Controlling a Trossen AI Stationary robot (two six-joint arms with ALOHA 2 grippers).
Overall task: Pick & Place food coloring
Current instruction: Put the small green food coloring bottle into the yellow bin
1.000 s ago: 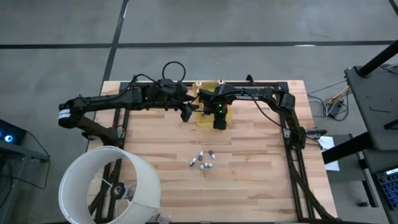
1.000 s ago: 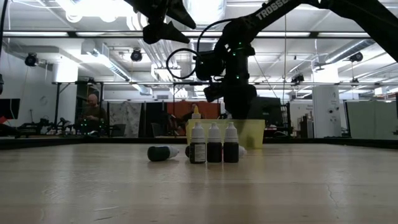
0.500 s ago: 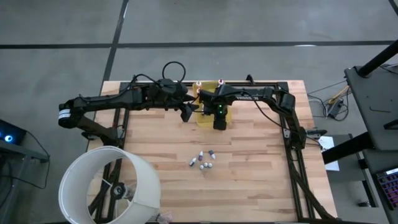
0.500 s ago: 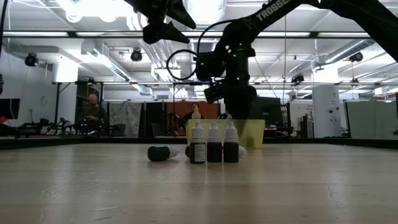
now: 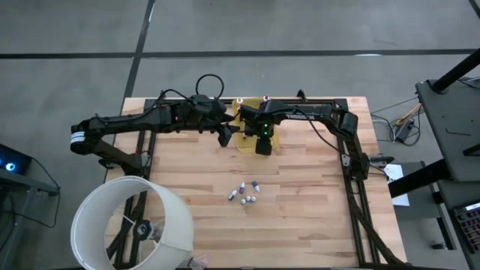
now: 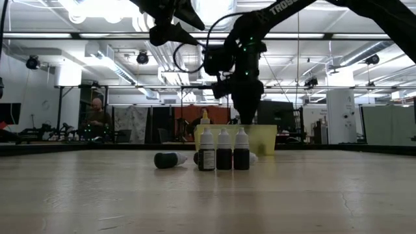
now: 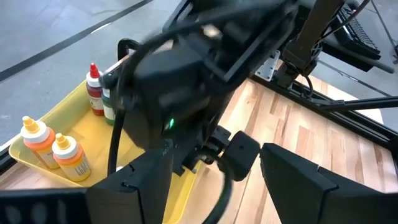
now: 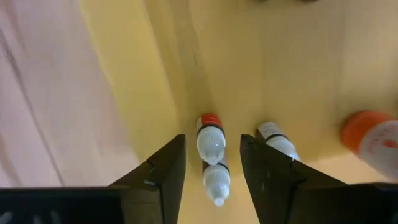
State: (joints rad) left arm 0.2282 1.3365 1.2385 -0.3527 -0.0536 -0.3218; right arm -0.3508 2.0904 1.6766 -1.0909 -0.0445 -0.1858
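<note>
Food coloring, tiny bottles with white, orange or red caps, lay split between 2 places: several already in the translucent yellow rectangular tray (image 5: pixel 250 133) and a small cluster of dark-bodied, white-capped bottles (image 5: pixel 244 193) out on the pale wooden plank table (image 5: pixel 315 210), well apart from the tray. My right gripper (image 8: pixel 211 163) hung directly over the tray, its fingers parted and gripping nothing; between them, on the tray floor, lay a small whitish bottle with a red band (image 8: pixel 210 140), and I judged it freshly set down. Just beside it lay another white bottle (image 8: pixel 277 139) and an orange-capped one (image 8: pixel 371 137). My left gripper (image 5: pixel 225 133) waited near the tray's edge, fingers apart and empty. By my reckoning the job stood partway: 3 upright bottles (image 6: pixel 223 150) and 3 toppled ones remained to fetch.
</note>
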